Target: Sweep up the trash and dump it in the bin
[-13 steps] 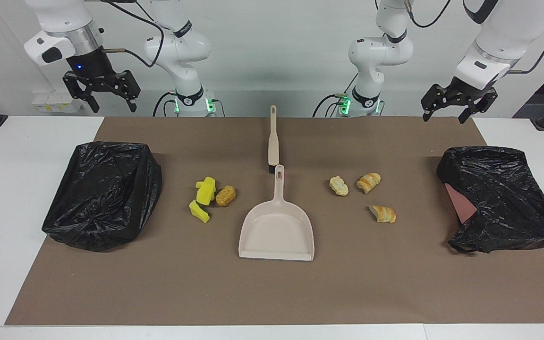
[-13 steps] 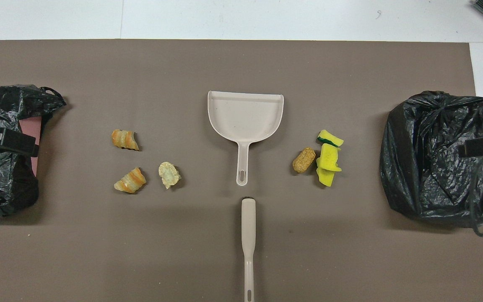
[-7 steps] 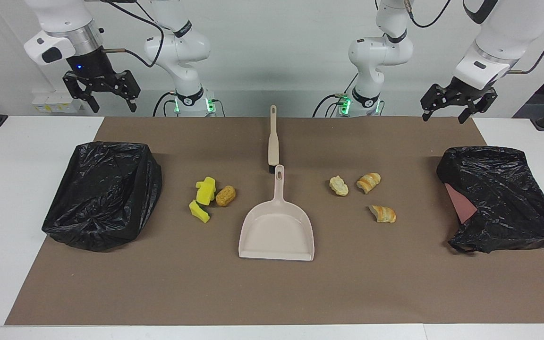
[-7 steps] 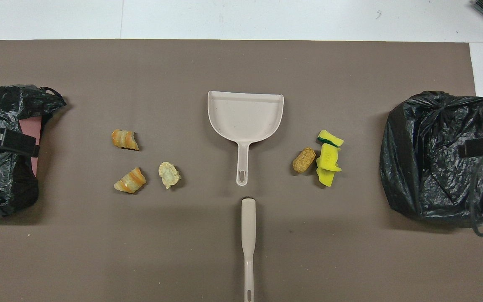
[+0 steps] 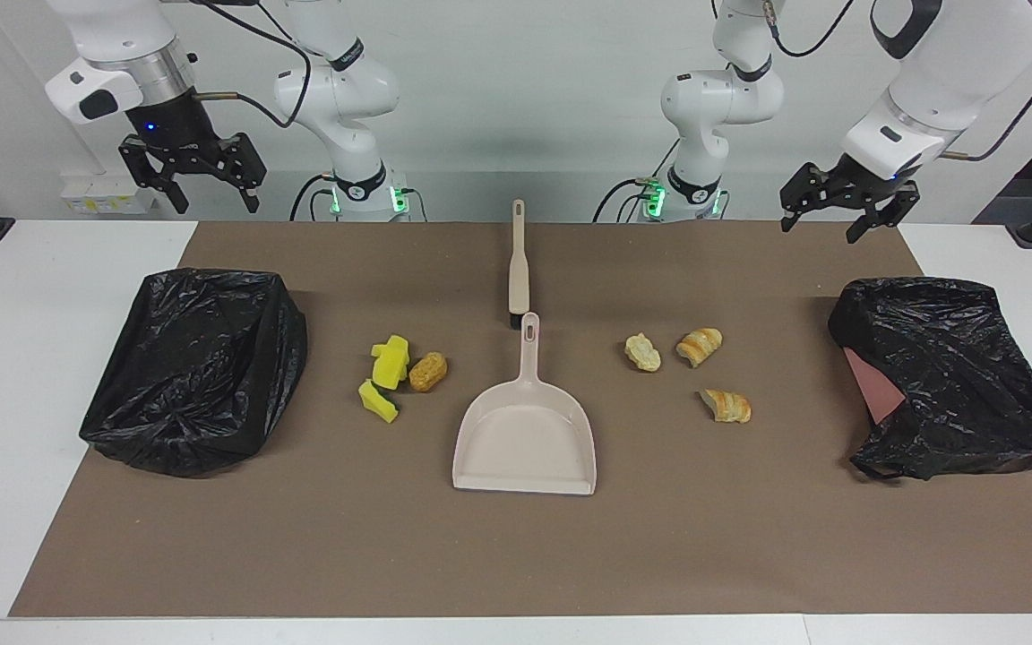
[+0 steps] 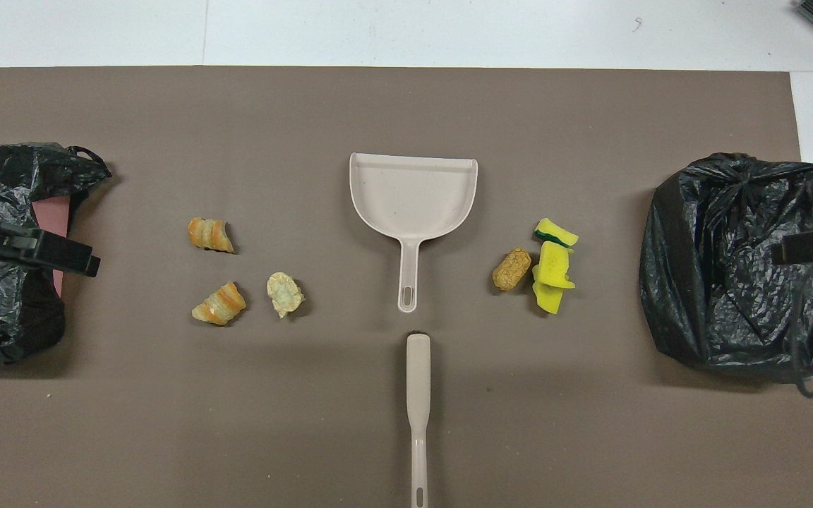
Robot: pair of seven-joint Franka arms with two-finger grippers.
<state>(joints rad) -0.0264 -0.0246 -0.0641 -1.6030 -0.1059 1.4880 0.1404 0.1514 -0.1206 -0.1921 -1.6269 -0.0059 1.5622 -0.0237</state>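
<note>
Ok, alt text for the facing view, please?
A dustpan and brush lie mid-table between yellow and brown scraps and three bread pieces, a black-bagged bin at each end. The left gripper and right gripper hang open and empty above.

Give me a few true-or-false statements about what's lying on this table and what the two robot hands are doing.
1. The dustpan holds a yellow sponge piece. False: it is empty; the yellow sponge chunks lie on the mat beside a brown bun-like lump.
2. The brush lies nearer to the robots than the dustpan. True.
3. The left gripper grips the brush. False: it hangs open in the air, holding nothing.
4. The right gripper is open and empty. True.
5. Three bread-like pieces lie toward the left arm's end. True.
6. Only one black-bagged bin is present. False: a second bin sits at the left arm's end.
</note>
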